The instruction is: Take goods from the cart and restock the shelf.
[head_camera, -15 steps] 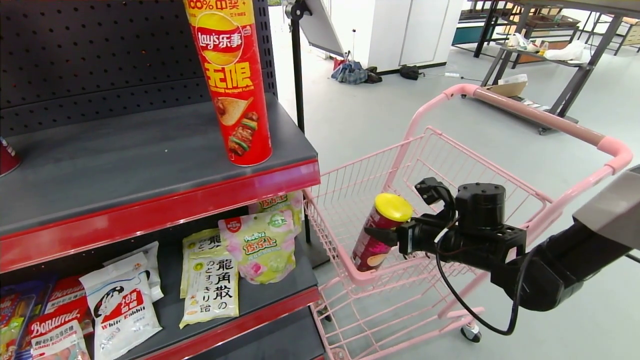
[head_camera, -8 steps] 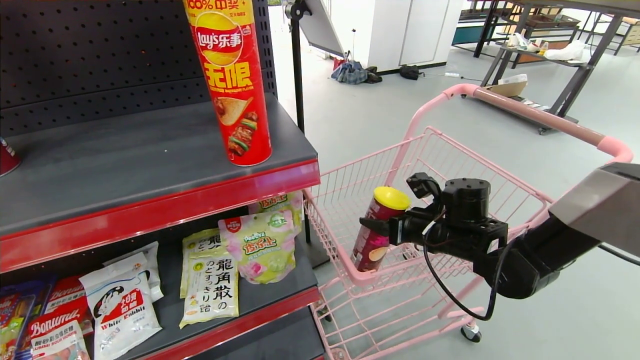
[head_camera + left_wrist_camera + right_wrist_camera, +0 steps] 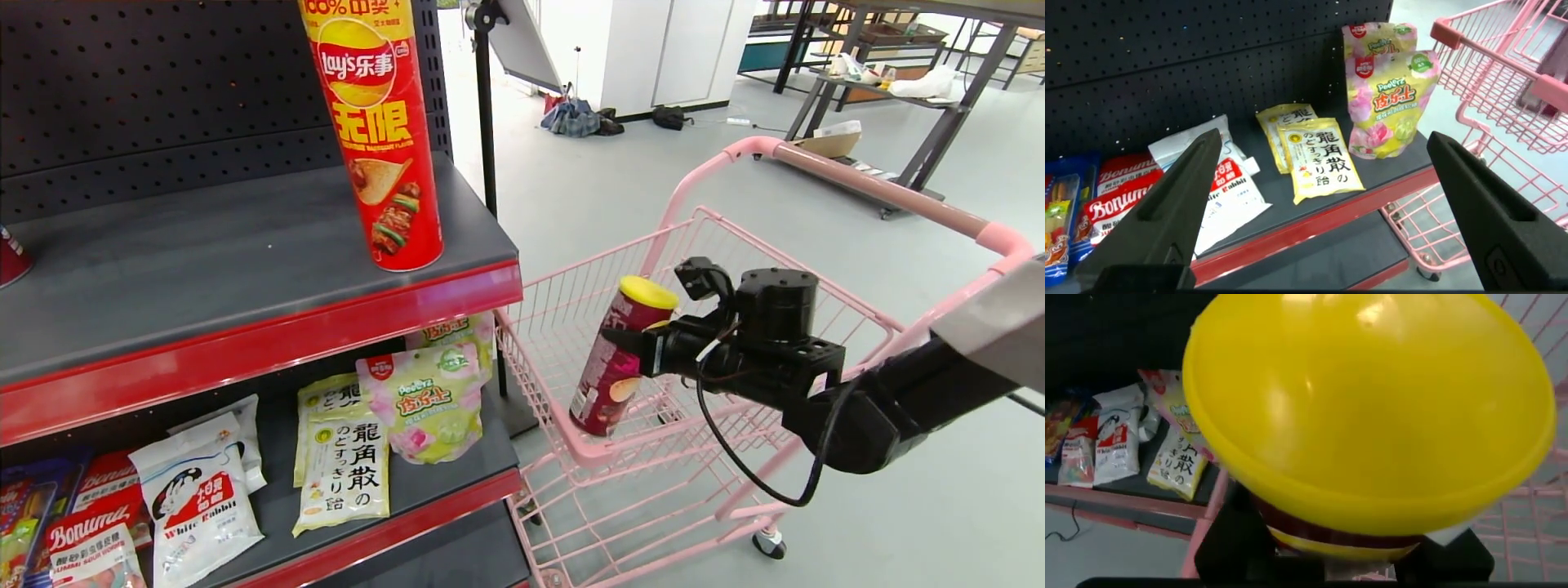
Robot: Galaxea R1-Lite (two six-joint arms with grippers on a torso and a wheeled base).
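A maroon chip can [image 3: 608,371] with a yellow lid [image 3: 1372,400] hangs tilted inside the pink cart [image 3: 857,184], its base just above the cart's near rim. My right gripper [image 3: 655,317] is shut on the can just under the lid. A tall red chip can [image 3: 380,131] stands at the right front of the grey upper shelf [image 3: 204,253]. My left gripper [image 3: 1323,143] is open in front of the lower shelf [image 3: 1315,224], with nothing between its fingers.
Snack bags lie along the lower shelf: a green-pink pouch [image 3: 429,400], yellow packets [image 3: 343,461] and a white bag [image 3: 200,502]. A red object [image 3: 12,257] sits at the upper shelf's left edge. The shelf left of the red can is bare.
My right gripper has risen with the maroon can, whose lid is now higher and whose body tilts more, base swung toward the cart's near rim.
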